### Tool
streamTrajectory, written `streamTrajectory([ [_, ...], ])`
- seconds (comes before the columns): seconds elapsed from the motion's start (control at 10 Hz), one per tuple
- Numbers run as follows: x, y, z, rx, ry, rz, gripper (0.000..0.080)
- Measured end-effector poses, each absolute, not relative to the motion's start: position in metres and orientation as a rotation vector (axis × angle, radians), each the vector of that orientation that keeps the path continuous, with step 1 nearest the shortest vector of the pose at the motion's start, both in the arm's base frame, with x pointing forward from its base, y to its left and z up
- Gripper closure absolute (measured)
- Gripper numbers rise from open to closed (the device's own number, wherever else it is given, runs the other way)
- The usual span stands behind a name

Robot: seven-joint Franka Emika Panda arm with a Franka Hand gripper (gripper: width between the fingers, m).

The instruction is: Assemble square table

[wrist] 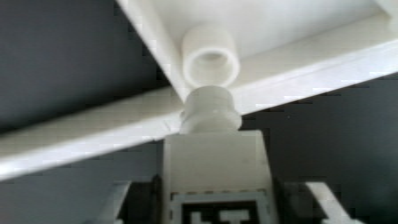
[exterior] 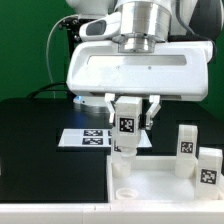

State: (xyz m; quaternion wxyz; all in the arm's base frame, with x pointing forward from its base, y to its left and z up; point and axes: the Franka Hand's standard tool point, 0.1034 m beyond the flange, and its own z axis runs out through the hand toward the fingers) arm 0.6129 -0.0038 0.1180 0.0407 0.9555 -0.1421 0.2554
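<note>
Your gripper [exterior: 128,104] clamps a leg [exterior: 126,130] upright; its screw tip [wrist: 208,108] sits well above the panel [exterior: 150,178] corner hole [wrist: 215,64], axes nearly aligned.

The white square panel [exterior: 165,185] lies flat at the lower right of the frame, raised rim up. One tagged leg [exterior: 126,135] stands upright over its near corner; two more legs [exterior: 186,150] [exterior: 209,168] stand at the right edge.
</note>
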Motion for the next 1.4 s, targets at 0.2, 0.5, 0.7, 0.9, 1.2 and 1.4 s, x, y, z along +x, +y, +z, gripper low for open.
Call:
streamTrajectory([
  [0.2,0.613,-0.012,0.114,2.936,-0.428,0.776,0.0517],
  [0.5,0.614,-0.008,0.110,2.940,-0.444,0.773,0.0517],
  [0.7,0.622,0.005,0.105,2.949,-0.468,0.787,0.0517],
  [0.9,0.624,0.012,0.092,2.946,-0.487,0.785,0.0517],
  [1.2,0.622,0.013,0.083,2.944,-0.473,0.765,0.0517],
  [1.4,0.619,0.008,0.077,2.939,-0.476,0.750,0.0517],
])
